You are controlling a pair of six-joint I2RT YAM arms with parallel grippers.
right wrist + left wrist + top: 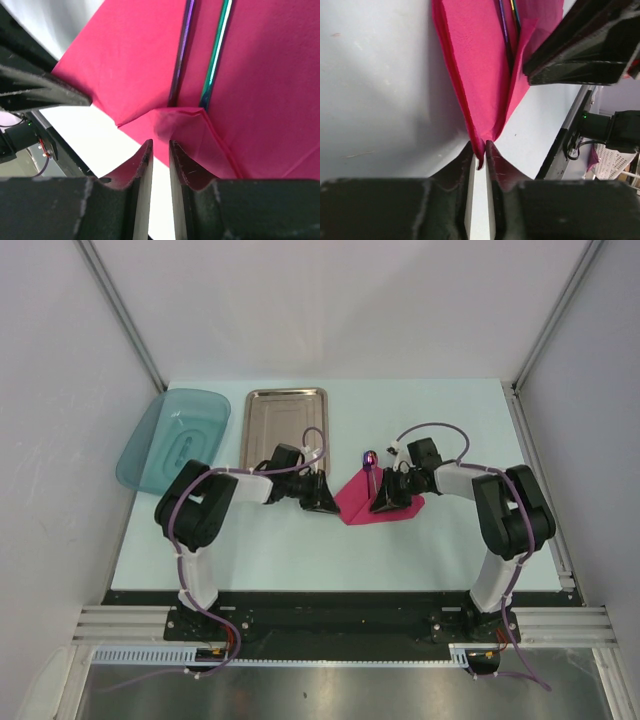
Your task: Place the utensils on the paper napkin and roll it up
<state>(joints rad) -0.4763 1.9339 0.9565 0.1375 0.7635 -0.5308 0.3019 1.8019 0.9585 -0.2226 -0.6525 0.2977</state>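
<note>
Paper napkin (356, 504) lies on the desk (450, 545) between the two arms, just right of centre, partly folded so it reads as a rough triangle from above. Both utensils rest on it side by side, handles roughly parallel: purple fork (181, 55) to the left of the spoon (216, 50) in the right wrist view, where only the spoon's teal-green handle shows. From above, their heads (371, 458) stick out past the far edge of the napkin. One corner flap of the napkin (187, 131) is turned over the near ends of both handles, hiding them. Left gripper (480, 148): jaws clenched on the napkin's pointed corner, with the paper pinched between the tips and lifted into a creased ridge running away from them. Right gripper (160, 145): jaws drawn close with a narrow slit between them, light desk visible through the slit, and the folded flap edge just beyond the tips; cannot tell whether any paper is caught. The right gripper hangs over the right side of the napkin, facing the left gripper across it. Steel tray (287, 425) sits behind the left arm. Teal dish (172, 438) sits to the tray's left, overhanging the desk edge. Both are well apart from the napkin.
</note>
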